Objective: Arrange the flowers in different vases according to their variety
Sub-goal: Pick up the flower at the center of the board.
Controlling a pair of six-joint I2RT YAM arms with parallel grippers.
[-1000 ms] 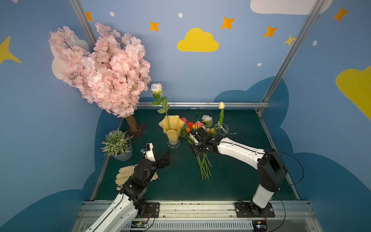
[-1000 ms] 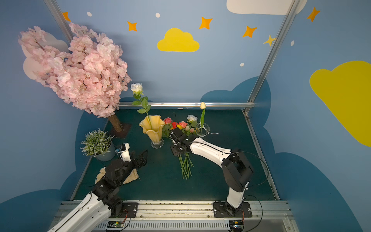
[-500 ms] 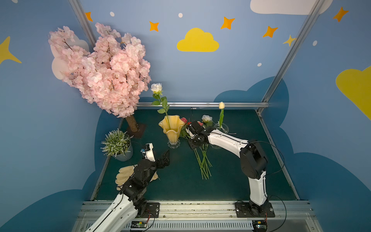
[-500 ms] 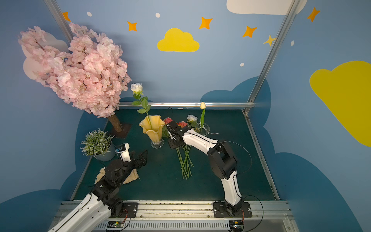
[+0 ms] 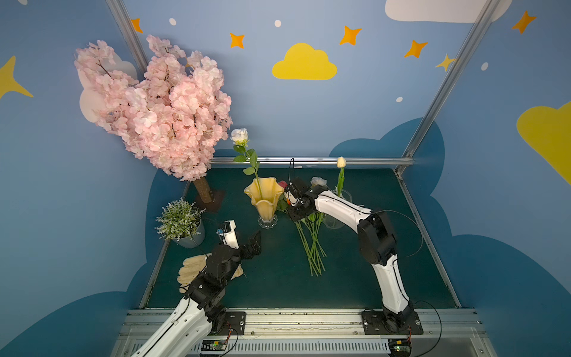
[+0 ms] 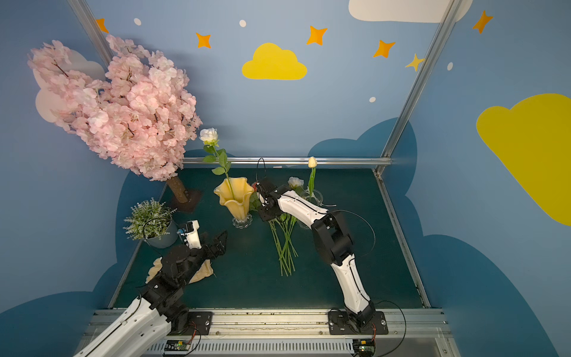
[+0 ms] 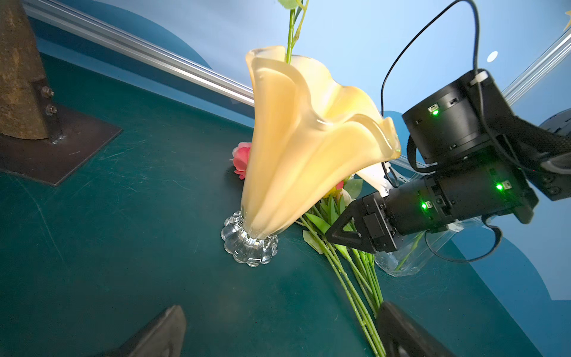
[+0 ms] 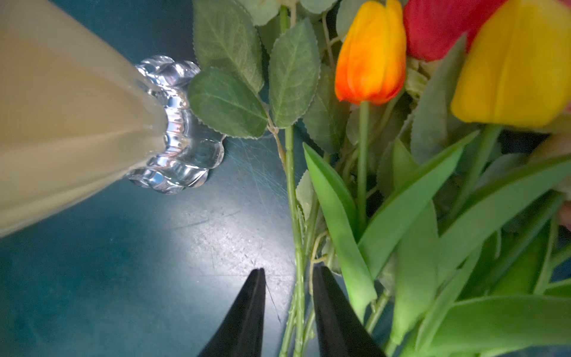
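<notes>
Looking at the right gripper [image 8: 289,269], its jaws sat close on either side of a rose stem [image 8: 292,185] at the edge of the flat-lying pile [image 5: 312,244], but I couldn't tell if it was actually pinched. The stem ran straight through the gap, bloom end toward the amber vase [image 5: 264,197] just beside it. The left gripper [image 5: 251,244] hung spread wide, well apart, so it looked like the right arm's job imo.

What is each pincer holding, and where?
The left pincer is open and empty. The right pincer straddles a rose stem just below its leaves; firm grip cannot be told.
</notes>
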